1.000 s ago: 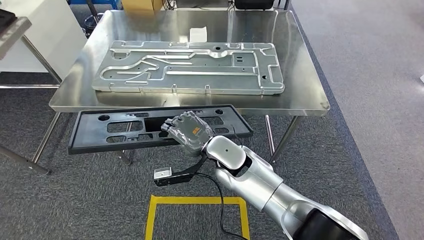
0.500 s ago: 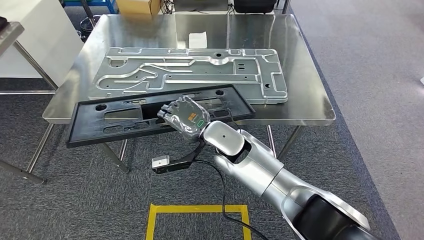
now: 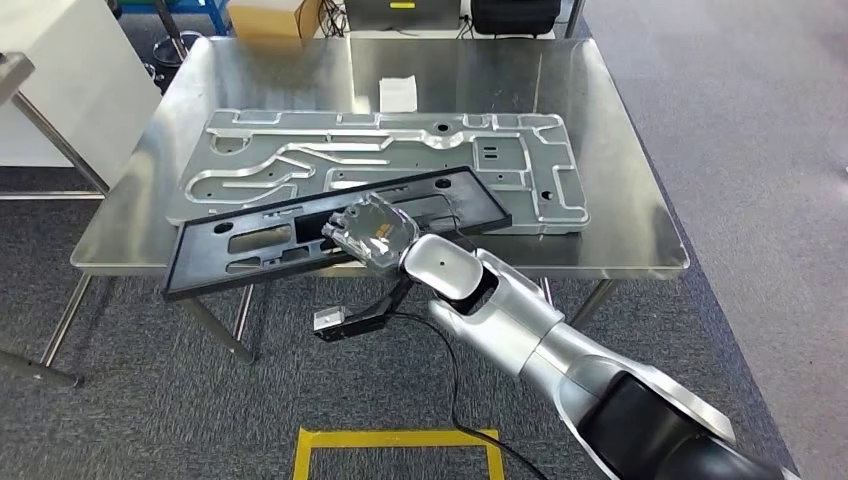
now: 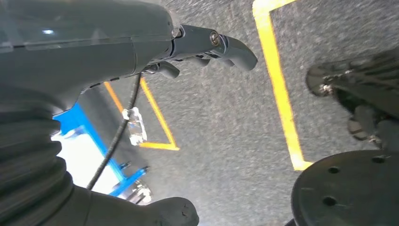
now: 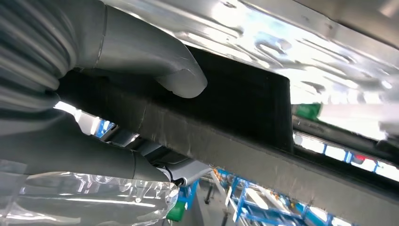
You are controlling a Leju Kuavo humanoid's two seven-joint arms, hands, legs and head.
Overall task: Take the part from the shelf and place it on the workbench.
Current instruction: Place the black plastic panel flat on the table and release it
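Part: long black plastic frame point(image 3: 330, 233) with cut-out windows, carried flat; its far edge overlaps the desk's near edge, its near-left end hangs out past the desk, over the carpet.
Right robot hand: right robot hand point(image 3: 372, 231) closed on the frame's middle bar. In the right wrist view the thumb point(image 5: 181, 80) presses one face of the black bar point(image 5: 244, 108) and the other fingers wrap the opposite side.
Left robot hand: left robot hand point(image 4: 141, 42) hangs by the body over grey carpet with yellow floor tape point(image 4: 277, 80); fingers point(image 4: 233, 47) lie nearly straight and apart, holding nothing.
Change: a second ago the frame hung short of the desk, over the floor. Half a second ago it reached the desk edge. Now it has been carried further forward, turned so its right end lies over the metal plate. The whole view has also shifted, so part of this is the robot's own advance.
Desk: stainless steel desk point(image 3: 620, 215).
On the desk: large grey machined metal plate point(image 3: 400, 165) with grooves; beyond it a small white slip point(image 3: 397, 92).
Far edge: cardboard box point(image 3: 265, 17) behind the desk.
Meaning: transport looks almost finished. What remains is probably lowering and letting go. Whether the frame touches the plate yet, I cannot tell.
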